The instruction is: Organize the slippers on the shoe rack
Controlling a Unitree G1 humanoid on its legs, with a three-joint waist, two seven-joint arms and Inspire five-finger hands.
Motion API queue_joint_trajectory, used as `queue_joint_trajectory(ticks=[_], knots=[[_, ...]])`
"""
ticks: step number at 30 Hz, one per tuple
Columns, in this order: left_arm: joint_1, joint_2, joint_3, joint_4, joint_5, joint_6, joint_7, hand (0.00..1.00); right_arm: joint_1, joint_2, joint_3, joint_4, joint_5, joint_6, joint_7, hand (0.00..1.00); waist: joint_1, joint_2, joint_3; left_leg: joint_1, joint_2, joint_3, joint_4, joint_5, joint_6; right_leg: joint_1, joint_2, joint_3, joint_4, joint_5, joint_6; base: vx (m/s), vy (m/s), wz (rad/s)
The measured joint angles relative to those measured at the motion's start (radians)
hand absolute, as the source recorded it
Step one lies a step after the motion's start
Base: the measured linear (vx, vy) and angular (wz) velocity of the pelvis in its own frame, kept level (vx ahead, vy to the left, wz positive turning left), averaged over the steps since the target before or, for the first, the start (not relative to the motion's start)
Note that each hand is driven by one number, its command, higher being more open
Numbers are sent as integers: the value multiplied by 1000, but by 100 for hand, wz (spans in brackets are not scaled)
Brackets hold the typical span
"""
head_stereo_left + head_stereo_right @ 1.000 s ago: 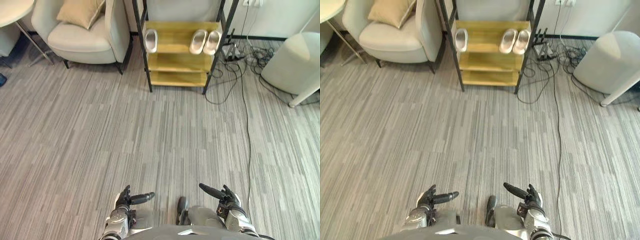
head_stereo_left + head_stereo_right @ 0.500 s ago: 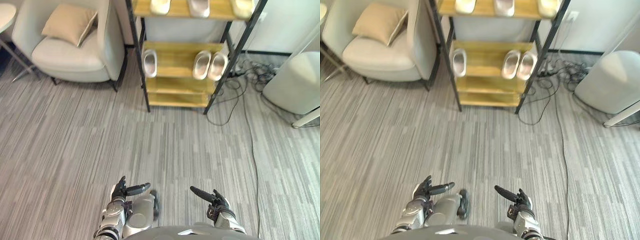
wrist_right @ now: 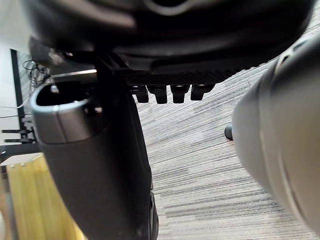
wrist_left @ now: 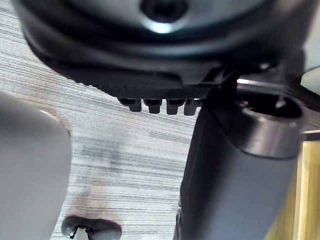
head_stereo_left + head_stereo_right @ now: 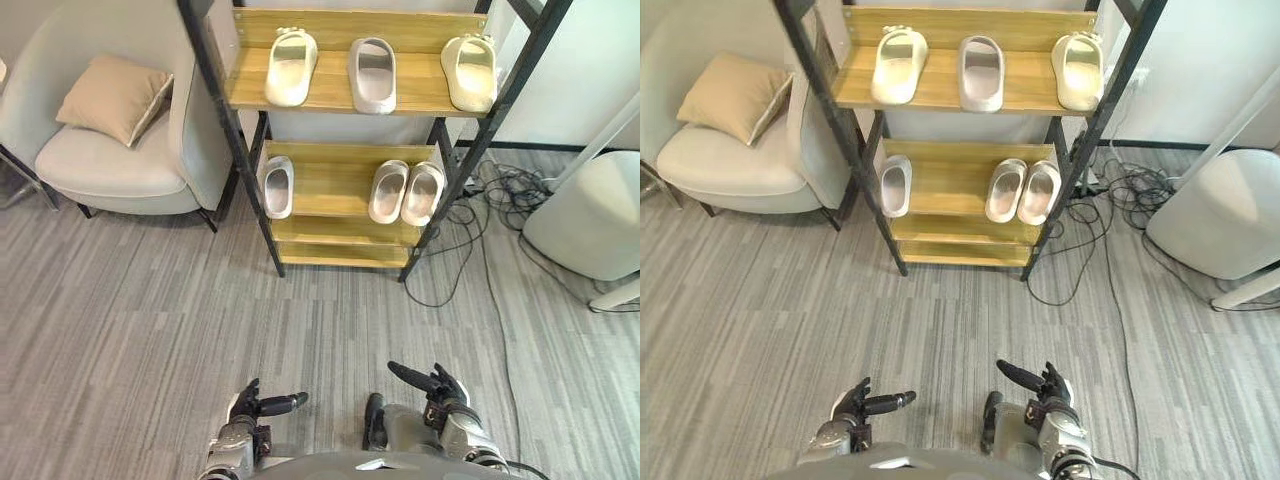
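Note:
The shoe rack [image 5: 254,190] has a black frame and wooden shelves and stands ahead of me. On its top shelf lie a cream slipper [image 5: 291,66], a grey slipper [image 5: 372,75] and another cream slipper [image 5: 470,72]. On the middle shelf a single grey slipper [image 5: 277,186] lies at the left. A pair [image 5: 389,190] [image 5: 423,193] lies at the right. The bottom shelf [image 5: 345,255] is bare. My left hand [image 5: 245,405] and right hand [image 5: 447,392] hang low over the carpet, far short of the rack. Both are open and hold nothing.
A pale armchair [image 5: 105,165] with a beige cushion [image 5: 112,97] stands just left of the rack. A white rounded object [image 5: 590,215] sits at the right. Black cables [image 5: 480,225] trail over the carpet between it and the rack. Striped grey carpet [image 5: 200,320] lies between me and the rack.
The whole picture has shifted: the rack now looks nearer and lower in view, and its top shelf with three slippers has come in. Both hands keep the same low, open pose.

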Motion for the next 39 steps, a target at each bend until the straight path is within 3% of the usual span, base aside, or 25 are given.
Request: queue_joint_trajectory(ticks=[1,2,4,5,7,8,9,10,11,12,15,16,18,19,20,22,24,26,27,28,30,33,39], knots=[[4,-5,23,-16,-5,-1,3,100,12,-1,1,-9,1,0,-2,100,4,-1,8,-75,27,-7,171,85,5,51,11,-9,-22,-15,-8,346,-199,23],[5,-3,23,-47,-6,-4,3,100,27,0,7,-24,1,-2,-8,100,14,-5,20,-166,69,7,373,67,0,131,27,-20,-54,-36,-21,337,-176,21],[4,-1,17,-73,-6,-12,3,100,31,8,16,-24,5,-2,-15,100,19,-20,28,-240,72,29,432,33,1,199,28,-23,-89,-51,-21,360,-139,12],[4,5,9,-92,-9,-20,-1,100,31,17,21,-24,23,-1,-16,100,23,-28,29,-307,62,64,374,-4,3,248,28,-21,-136,-56,-15,389,-70,0],[0,5,6,-99,-17,-22,0,100,29,25,15,-20,39,-1,-16,100,27,-32,30,-333,37,97,234,-34,-5,275,22,-17,-161,-55,-10,345,26,-12],[-11,8,1,-100,-22,-19,-1,100,27,32,11,-21,39,0,-18,100,37,-40,38,-342,-15,117,36,-34,0,308,4,-6,-185,-64,5,379,124,-17],[-16,13,-8,-97,-22,-19,-1,100,27,35,8,-19,39,1,-18,100,40,-48,42,-340,-62,112,-104,-10,-1,323,-12,0,-191,-75,22,456,201,-23],[-14,15,-22,-97,-23,-19,0,100,28,34,7,-18,39,0,-19,100,46,-47,42,-330,-93,99,-248,69,4,335,-20,15,-196,-89,39,302,154,-28],[-14,15,-23,-94,-24,-20,0,100,30,29,7,-13,39,0,-19,100,58,-47,42,-310,-103,95,-273,155,21,343,-23,34,-199,-101,53,402,183,-34],[-27,35,-36,-76,-23,-20,2,100,20,43,25,10,39,3,-17,100,62,-78,34,-291,-134,115,-284,130,73,353,-46,78,-209,-102,56,405,171,-25],[-33,46,-38,-69,-32,-18,-1,100,23,61,26,21,38,4,-14,100,67,-106,27,-282,-145,138,-217,67,107,362,-75,133,-171,-99,61,420,200,-17],[-27,53,-39,-65,-32,-18,-2,100,22,68,25,21,38,3,-12,100,66,-113,22,-243,-145,160,-210,34,115,346,-82,161,-86,-96,66,265,122,-36],[-26,61,-43,-50,-32,-17,-2,100,20,71,25,22,36,0,-6,100,68,-114,21,-185,-146,176,-235,14,126,295,-93,188,73,-73,109,291,142,-40],[-27,64,-58,-35,-33,-16,-2,100,12,71,24,26,30,-1,2,100,67,-116,20,-117,-151,186,-294,4,132,207,-116,191,289,-37,186,246,126,-31],[-28,72,-72,-25,-32,-15,-4,100,9,70,24,26,27,0,5,100,64,-118,20,-83,-156,189,-314,0,135,165,-133,183,386,-44,179,324,129,-24],[-22,81,-94,-8,-32,-10,-5,100,10,63,37,16,15,-7,7,100,53,-118,17,10,-164,188,-374,-4,134,92,-180,80,478,-84,121,222,42,8],[-16,80,-97,-9,-32,-11,-6,100,11,61,54,5,5,-10,7,100,49,-119,13,44,-162,181,-399,-3,132,55,-187,34,397,-96,104,167,-24,22],[-12,75,-94,-9,-32,-10,-8,100,9,61,54,5,-3,-17,10,100,43,-115,7,51,-162,160,-397,-11,119,29,-163,43,200,-83,98,219,-101,31],[-10,73,-83,-11,-32,-10,-8,100,11,64,54,10,-3,-15,10,100,45,-124,0,50,-172,150,-388,-22,100,35,-143,72,45,12,85,239,-143,22],[-11,72,-70,-8,-29,-11,-9,100,13,65,53,11,-3,-15,10,100,45,-134,-5,49,-178,141,-385,-28,91,35,-142,80,20,24,90,251,-170,22],[4,35,-53,0,-26,-9,-7,100,22,40,50,25,-4,-12,10,100,45,-73,-33,60,-143,120,-397,-37,72,84,-108,53,-44,34,80,221,-145,16],[15,18,-49,2,-21,-10,-9,100,27,24,38,37,-4,-5,9,100,45,-47,-49,80,-123,102,-431,-32,56,130,-77,29,-116,53,72,140,-108,12],[13,24,-38,10,-20,-10,-13,100,50,9,17,53,-13,-4,9,100,43,-64,-53,104,-114,72,-503,-2,43,219,-36,-2,-302,129,71,38,-45,13]])
